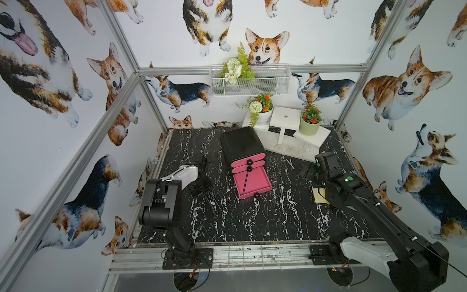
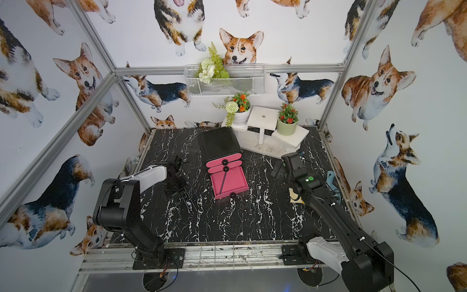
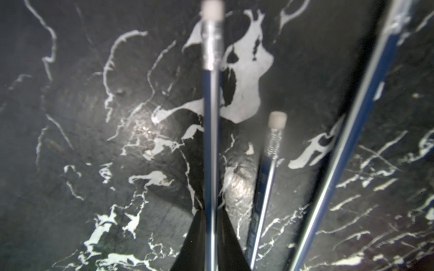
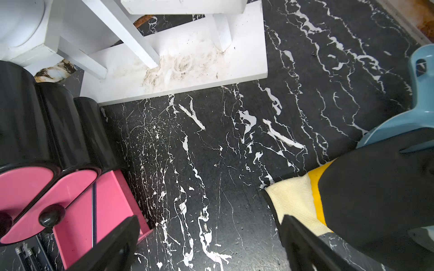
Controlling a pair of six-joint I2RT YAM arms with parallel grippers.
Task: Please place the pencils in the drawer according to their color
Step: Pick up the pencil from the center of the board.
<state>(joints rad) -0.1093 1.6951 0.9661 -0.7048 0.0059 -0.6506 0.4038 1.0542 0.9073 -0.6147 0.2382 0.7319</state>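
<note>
Black, white-veined table [image 1: 252,222] inside a corgi-papered enclosure. The left claw [image 3: 209,225], near the table's left edge, is closed on one dark-blue held pencil [image 3: 210,122]. Its shaft runs out between the fingers to the eraser end (how much length sits behind the grip is hidden). Two more dark-blue pencils lie on the table beside it: a near pencil [image 3: 267,173] close alongside and a far pencil [image 3: 347,131] a little further off. Cannot tell whether the held one is clear of the surface. The drawer unit [image 1: 241,144] stands mid-table toward the back edge, and its lowest drawer [image 1: 260,180] is pulled open with a single filed pencil [image 1: 245,180], dark, lying lengthwise inside. The right claw [image 4: 209,220] hangs wide open and empty near the right edge, above a yellow-and-cream cloth [image 4: 296,199]. Judgement: the step in hand is lift-and-carry to that open drawer, since a dark one lies there. To do it well, raise straight up before any sideways travel, so the neighbours are not dragged. Keep the wrist level, because a thin shaft held off-centre may swing. Turn it parallel to the drawer's long sides, come in above the front knob [image 1: 256,195], lower close to the drawer floor, then release.
</note>
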